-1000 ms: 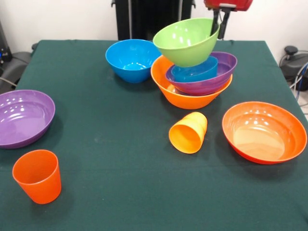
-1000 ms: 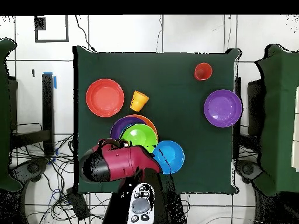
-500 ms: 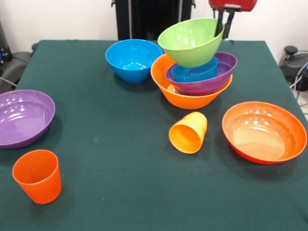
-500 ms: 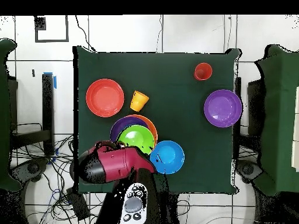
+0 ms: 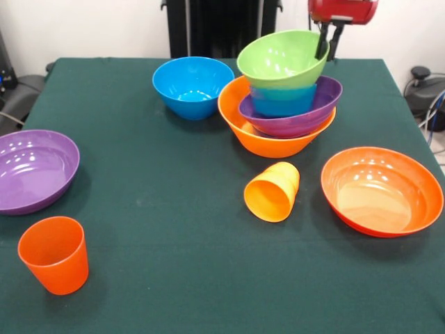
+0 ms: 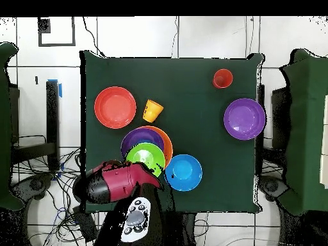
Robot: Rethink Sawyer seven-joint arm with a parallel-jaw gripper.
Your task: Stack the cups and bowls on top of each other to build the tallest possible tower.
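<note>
The tower stands at the back right: a big yellow-orange bowl [image 5: 257, 139] holds a purple bowl [image 5: 299, 118], a small blue bowl [image 5: 284, 101] and a tilted lime green bowl [image 5: 278, 59] on top. My gripper [image 5: 327, 54] comes down at the green bowl's right rim, one finger inside and one outside, shut on it. A blue bowl [image 5: 192, 85] sits left of the tower. A yellow-orange cup [image 5: 272, 191] lies on its side in front. A red-orange cup [image 5: 54, 254] stands at the front left.
A second purple bowl [image 5: 35, 169] rests at the left edge and a wide red-orange bowl [image 5: 381, 189] at the right. From above, the red arm head [image 6: 115, 182] overhangs the table edge beside the green bowl [image 6: 145, 157].
The gripper has moved right in the front view, taking the green bowl with it. The bowl has come down more level onto the small blue bowl.
</note>
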